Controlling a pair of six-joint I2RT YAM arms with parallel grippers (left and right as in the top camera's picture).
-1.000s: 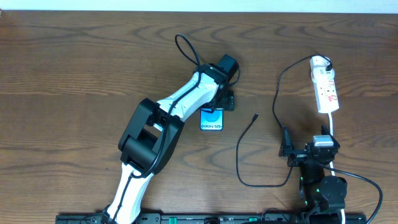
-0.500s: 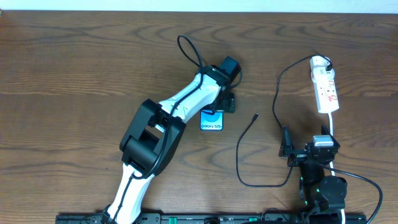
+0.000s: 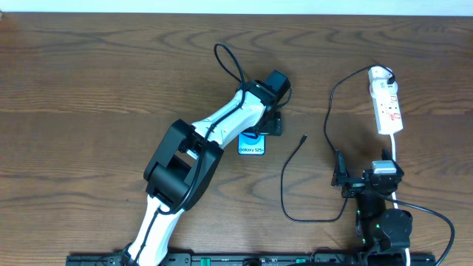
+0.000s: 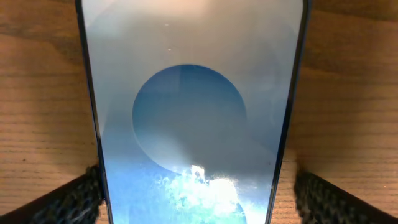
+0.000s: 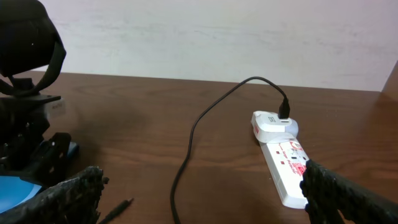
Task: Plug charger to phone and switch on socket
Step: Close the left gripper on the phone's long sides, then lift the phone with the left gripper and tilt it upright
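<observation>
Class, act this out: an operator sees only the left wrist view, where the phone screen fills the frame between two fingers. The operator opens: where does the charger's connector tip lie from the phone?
Observer: Overhead, the connector tip lies loose on the table, to the robot's right of the phone, not touching it.
Operator: Is the right gripper holding the cable?
Observer: No. The right gripper has its fingers spread wide, closed on nothing.
Operator: And the cable's other end?
Observer: It runs into a white adapter plugged in at the far end of the power strip.
</observation>
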